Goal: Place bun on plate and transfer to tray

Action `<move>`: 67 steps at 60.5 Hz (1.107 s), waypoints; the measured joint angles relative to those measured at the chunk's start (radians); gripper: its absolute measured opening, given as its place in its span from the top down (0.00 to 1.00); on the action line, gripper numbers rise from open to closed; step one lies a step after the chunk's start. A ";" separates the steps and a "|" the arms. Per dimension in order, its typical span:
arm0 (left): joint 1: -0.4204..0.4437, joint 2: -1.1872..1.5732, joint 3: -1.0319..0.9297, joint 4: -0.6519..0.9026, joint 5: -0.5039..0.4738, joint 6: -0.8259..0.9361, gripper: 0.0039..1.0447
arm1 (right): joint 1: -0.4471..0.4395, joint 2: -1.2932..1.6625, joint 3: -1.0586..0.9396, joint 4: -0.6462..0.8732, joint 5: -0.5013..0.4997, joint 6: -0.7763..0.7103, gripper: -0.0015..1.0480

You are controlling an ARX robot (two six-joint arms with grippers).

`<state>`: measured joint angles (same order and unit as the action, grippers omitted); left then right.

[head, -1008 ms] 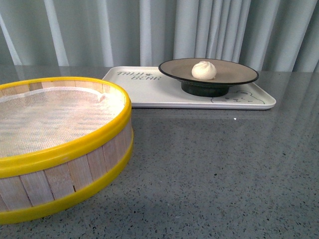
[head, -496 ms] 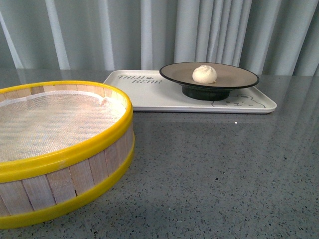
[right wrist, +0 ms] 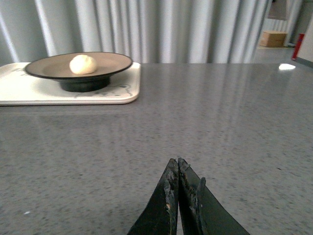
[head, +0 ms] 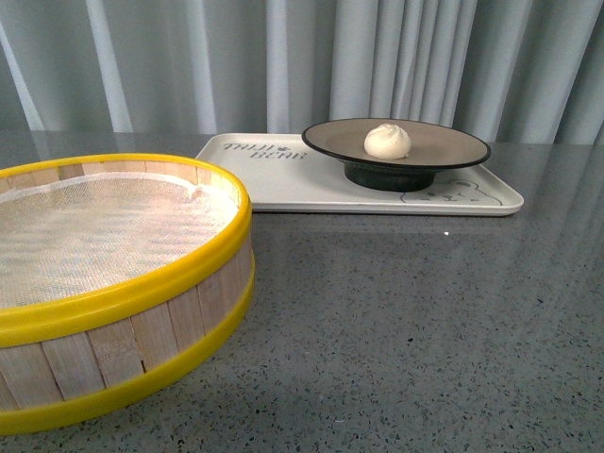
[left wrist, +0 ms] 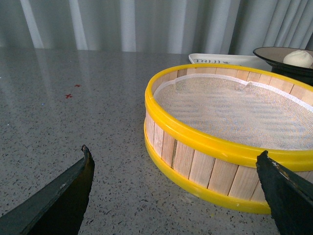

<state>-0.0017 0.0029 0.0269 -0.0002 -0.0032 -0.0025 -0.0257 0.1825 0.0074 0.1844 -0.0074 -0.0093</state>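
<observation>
The cream-white bun (head: 387, 141) sits on the beige plate with the black rim (head: 444, 142), and the plate stands on the cream-white tray (head: 274, 175) at the back of the table. The bun (right wrist: 82, 64), plate (right wrist: 112, 61) and tray (right wrist: 29, 90) also show in the right wrist view. Neither gripper shows in the front view. My left gripper (left wrist: 175, 156) is open and empty, low over the table beside the steamer basket. My right gripper (right wrist: 177, 160) is shut and empty, over bare table well short of the tray.
A wooden steamer basket with yellow rims (head: 123, 283) and a white mesh liner stands at the front left, also in the left wrist view (left wrist: 230, 147). Grey speckled tabletop (head: 425, 321) lies in front of the tray. Grey curtains hang behind.
The front view shifted slightly between one second ago and half a second ago. Since then nothing has visibly moved; the bun, plate and tray stay put.
</observation>
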 joint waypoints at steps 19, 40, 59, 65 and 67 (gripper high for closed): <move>0.000 0.000 0.000 0.000 0.003 0.000 0.06 | 0.023 -0.178 0.001 -0.183 0.006 -0.001 0.98; 0.000 -0.001 0.000 0.000 0.003 0.000 0.06 | 0.023 -0.179 0.001 -0.184 0.007 -0.001 0.80; 0.000 -0.001 0.000 0.000 0.003 0.000 0.06 | 0.023 -0.179 0.001 -0.184 0.007 -0.001 0.24; 0.000 -0.001 0.000 0.000 0.003 0.000 0.06 | 0.023 -0.179 0.001 -0.184 0.006 -0.001 0.07; 0.000 -0.001 0.000 0.000 0.003 0.000 0.06 | 0.023 -0.179 0.001 -0.184 0.006 0.002 0.07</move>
<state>-0.0017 0.0017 0.0269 -0.0002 -0.0006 -0.0025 -0.0032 0.0040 0.0082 0.0006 -0.0010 -0.0078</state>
